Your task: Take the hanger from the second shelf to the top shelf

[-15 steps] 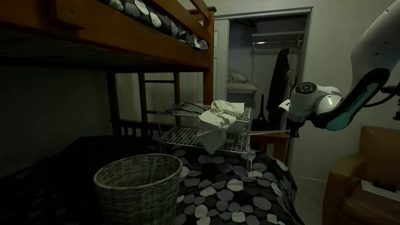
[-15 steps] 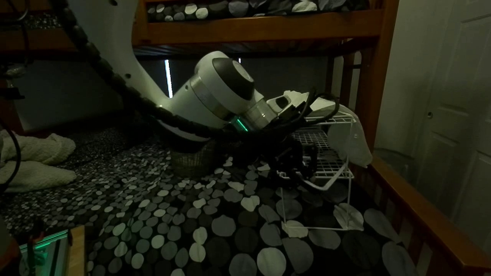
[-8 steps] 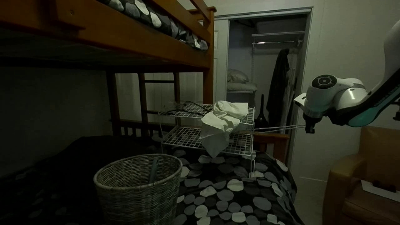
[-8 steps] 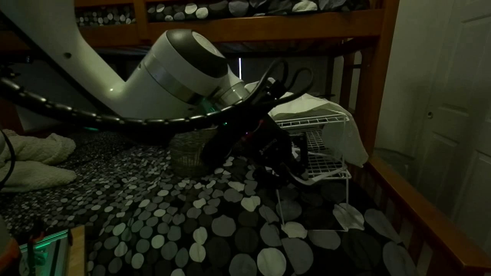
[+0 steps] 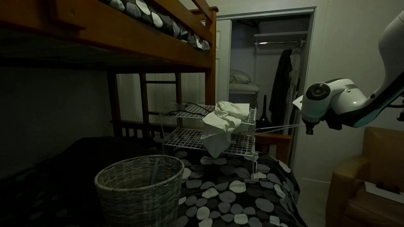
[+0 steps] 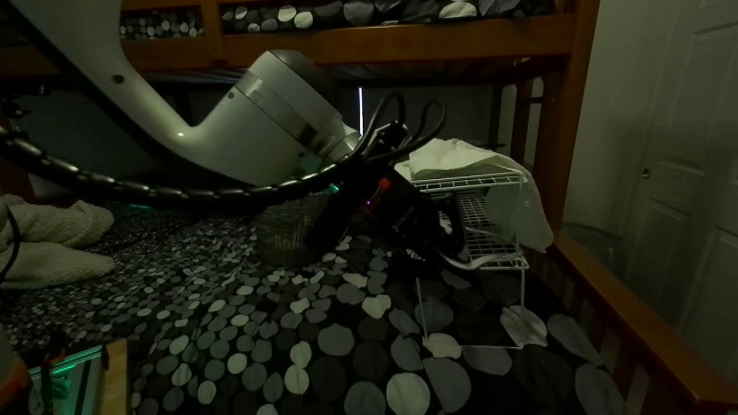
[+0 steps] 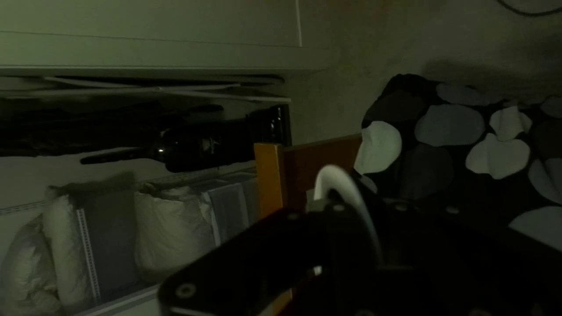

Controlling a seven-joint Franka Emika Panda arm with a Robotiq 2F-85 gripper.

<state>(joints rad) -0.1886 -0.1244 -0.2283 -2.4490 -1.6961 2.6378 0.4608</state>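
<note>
A thin white hanger (image 5: 277, 128) stretches from my gripper (image 5: 309, 130) to the near side of the white wire rack, at a height between its two shelves. In an exterior view its curved end (image 6: 475, 264) lies by the front edge of the second shelf (image 6: 490, 222). My gripper is dark there (image 6: 452, 248). In the wrist view the hanger's white loop (image 7: 336, 175) rises from between the dark fingers (image 7: 347, 215), which are shut on it. The top shelf (image 5: 195, 110) is above. Whether the hanger's far end touches the rack is hidden.
A white cloth (image 5: 222, 126) drapes over the top shelf and hangs past the second. A thin dark shape (image 5: 186, 112) lies on the top shelf. A wicker basket (image 5: 139, 186) stands before the rack on the bed. The bunk's wooden end rail (image 6: 634, 328) is beside the rack.
My gripper, shut on the hanger, has drawn away from the rack, then come slightly back and tilted. The rack and cloth have shifted slightly toward the arm.
</note>
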